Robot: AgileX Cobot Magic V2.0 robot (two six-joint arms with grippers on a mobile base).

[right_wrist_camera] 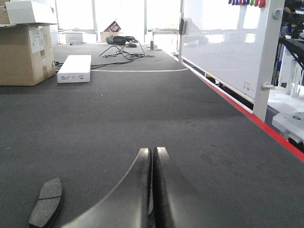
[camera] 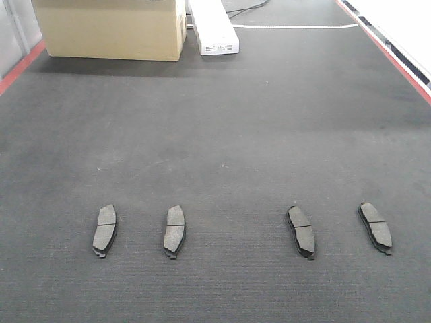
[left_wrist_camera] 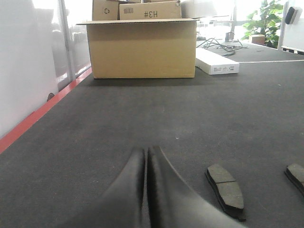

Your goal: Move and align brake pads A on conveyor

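Near edge of belt: four brake pads A lie in a row on the conveyor (camera: 222,134), far-left pad (camera: 104,230), inner-left pad (camera: 174,231), inner-right pad (camera: 301,231), far-right pad (camera: 375,227).
Tilt: left pair leans one way, right pair the other; middle gap is widest.
Left gripper (left_wrist_camera: 146,156): jaws closed, empty, well above the belt.
Right gripper (right_wrist_camera: 153,156): jaws closed, empty.
Background: cardboard box (camera: 111,27), white box (camera: 214,27).
Advice: open the jaws first, descend squarely across a pad's narrow width, then rotate it parallel with its neighbours.
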